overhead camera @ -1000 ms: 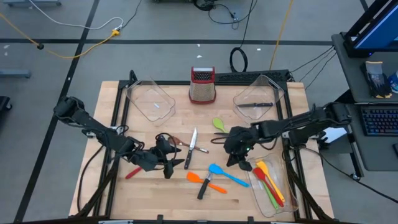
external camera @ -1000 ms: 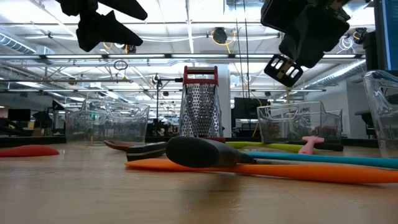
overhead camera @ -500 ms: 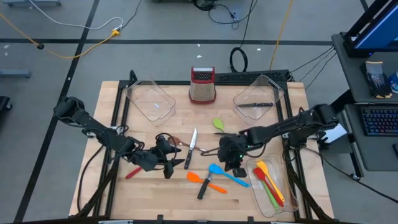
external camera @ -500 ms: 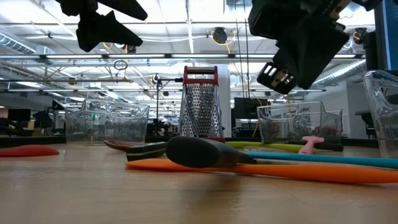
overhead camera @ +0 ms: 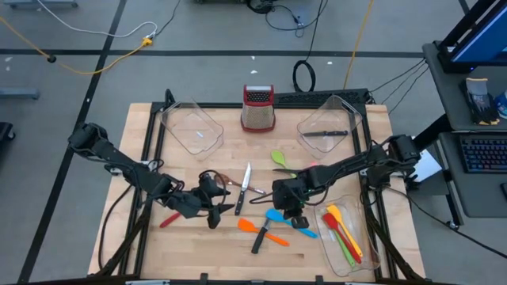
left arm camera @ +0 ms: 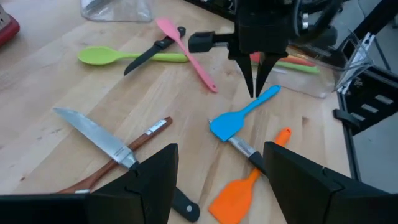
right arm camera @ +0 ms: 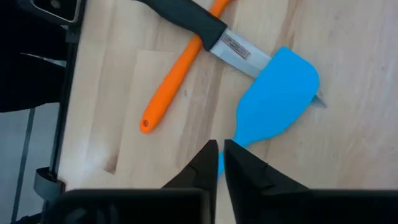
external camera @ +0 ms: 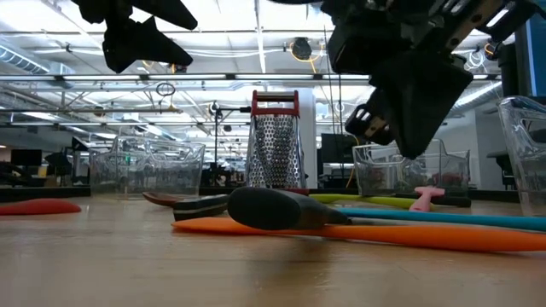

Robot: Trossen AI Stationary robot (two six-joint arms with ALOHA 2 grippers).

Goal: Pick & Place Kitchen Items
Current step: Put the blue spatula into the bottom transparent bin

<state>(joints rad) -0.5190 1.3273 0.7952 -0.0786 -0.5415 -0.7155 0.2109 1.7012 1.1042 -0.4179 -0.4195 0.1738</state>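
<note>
Right gripper (left arm camera: 257,87), fingers nearly together and empty, should open, straddle flat blue silicone spatula (right arm camera: 273,102) handle, then close.

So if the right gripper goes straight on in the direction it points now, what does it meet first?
Most likely the blue spatula: the right gripper, fingers nearly together, points down at its handle just behind the blade. How much height remains above it is unclear.

Grey floor (overhead camera: 95,32) with taped lines and loose cables (overhead camera: 87,30). Fluorescent ceiling strips (external camera: 256,34) overhead. Desk with keyboard (overhead camera: 482,154) alongside.
</note>
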